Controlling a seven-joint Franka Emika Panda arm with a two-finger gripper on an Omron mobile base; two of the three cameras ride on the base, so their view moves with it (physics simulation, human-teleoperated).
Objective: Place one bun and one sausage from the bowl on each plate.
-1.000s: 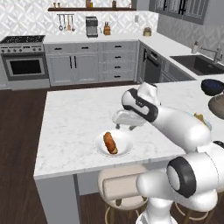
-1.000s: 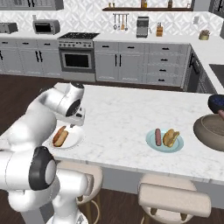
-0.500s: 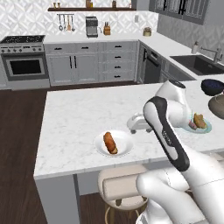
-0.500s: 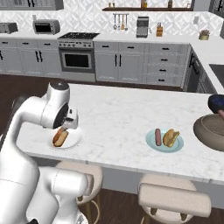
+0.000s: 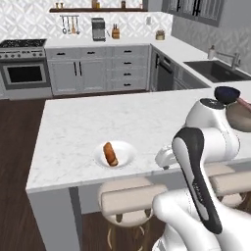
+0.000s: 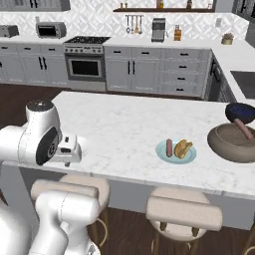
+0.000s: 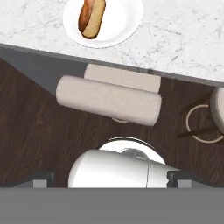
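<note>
The white plate (image 5: 121, 153) sits near the island's front edge with a bun and sausage (image 5: 110, 154) lying together on it. From the hand view the same plate (image 7: 114, 22) and its bun and sausage (image 7: 92, 13) are seen from above. The pale blue plate (image 6: 175, 155) holds a sausage (image 6: 169, 147) beside a bun (image 6: 183, 148). One sausage (image 6: 243, 130) leans in the speckled bowl (image 6: 231, 145) at the right. My gripper (image 7: 110, 178) is open and empty, hanging off the counter's front edge over the stools, right of the white plate (image 5: 164, 158).
A small dark blue bowl (image 6: 240, 112) stands just behind the speckled bowl. Padded stools (image 7: 109, 98) line the island's front, above a dark wood floor. My folded arm (image 5: 198, 166) fills the right of the left base view. Range, cabinets and sink line the back walls.
My arm has drawn back from over the white plate and folded toward the base. The hand now hangs past the counter's front edge, facing down. The jaws stayed open.
</note>
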